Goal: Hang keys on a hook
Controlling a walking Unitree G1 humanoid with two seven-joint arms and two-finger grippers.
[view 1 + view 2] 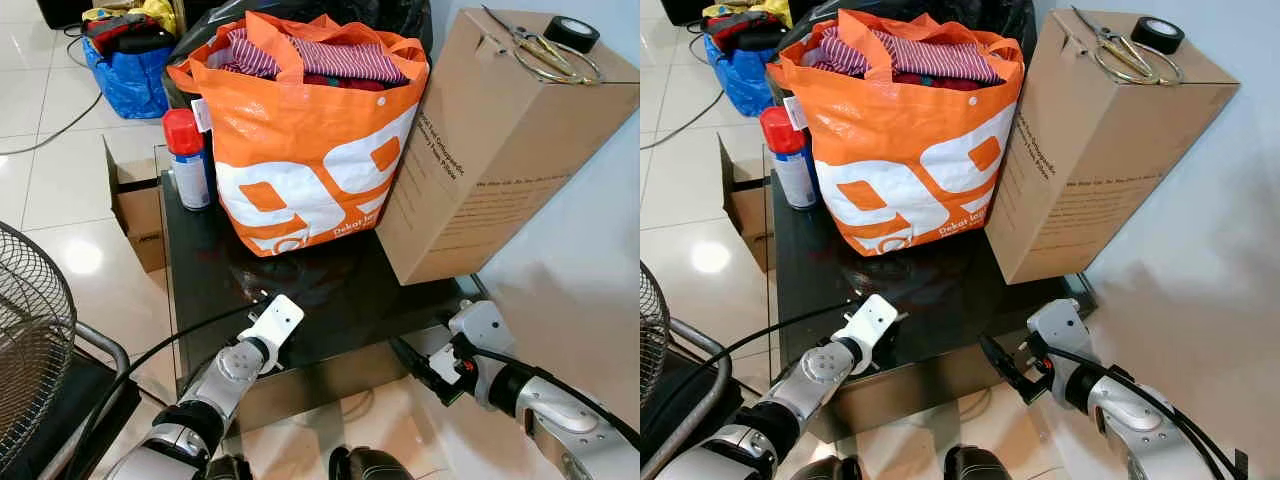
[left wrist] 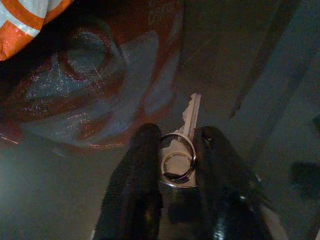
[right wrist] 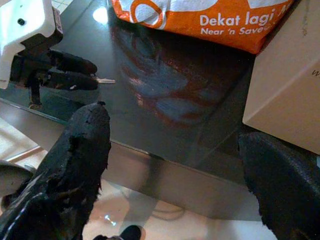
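Note:
A silver key on a metal ring (image 2: 178,150) is held just above the black glass table (image 1: 350,300) near its front edge. My left gripper (image 2: 177,137) is low over the table, shut on the key's ring, with a finger on each side. The key's blade (image 3: 105,80) sticks out past the fingertips. In the right wrist view the left gripper (image 3: 90,73) shows under its white wrist housing (image 1: 275,322). My right gripper (image 1: 425,362) hovers open at the table's front right corner, fingers (image 3: 82,145) spread wide and holding nothing.
An orange shopping bag (image 1: 300,150) full of clothes and a tall cardboard box (image 1: 480,150) with scissors and a tape roll on top fill the table's back. A red-capped spray can (image 1: 187,158) stands at the back left. A fan grille (image 1: 30,340) is at left.

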